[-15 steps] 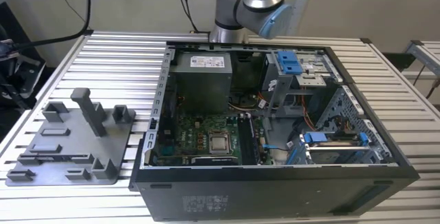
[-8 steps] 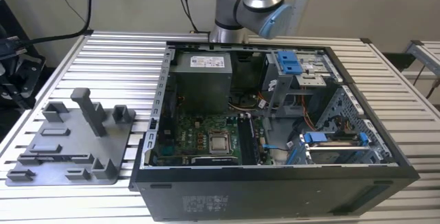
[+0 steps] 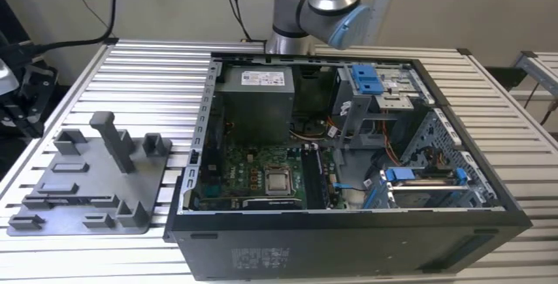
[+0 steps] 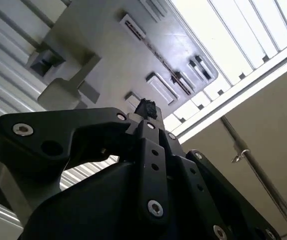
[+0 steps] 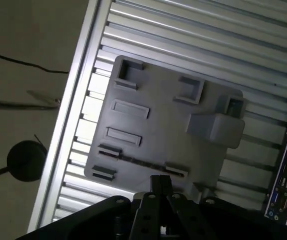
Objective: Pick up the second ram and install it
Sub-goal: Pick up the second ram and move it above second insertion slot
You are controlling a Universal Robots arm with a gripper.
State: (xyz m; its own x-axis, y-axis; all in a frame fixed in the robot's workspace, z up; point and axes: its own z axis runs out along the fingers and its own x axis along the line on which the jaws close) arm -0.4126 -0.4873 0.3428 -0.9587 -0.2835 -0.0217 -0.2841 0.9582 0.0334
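Slatted table (image 5: pixel 208 40): hand (image 5: pixel 159 181) over grey tray (image 5: pixel 163 125).

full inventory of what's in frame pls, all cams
table: 1, silver, slatted, under everything.
tray: 1, grey plastic with upright posts, on the table at the exterior view's left, beside the case.
dark strip: 1, in the tray's long slot; may be the second ram, cannot tell.
computer case: 1, black, lying open, exterior view's centre to right.
motherboard: 1, green, on the case floor.
power supply: 1, grey, at the case's far end.
drive clips: 2, blue, inside the case at the exterior view's right.
cables: several, black, beyond the table.
arm: 1, silver with blue caps, behind the case.
gripper: 1, black, fingertips together, over the tray in both wrist views.
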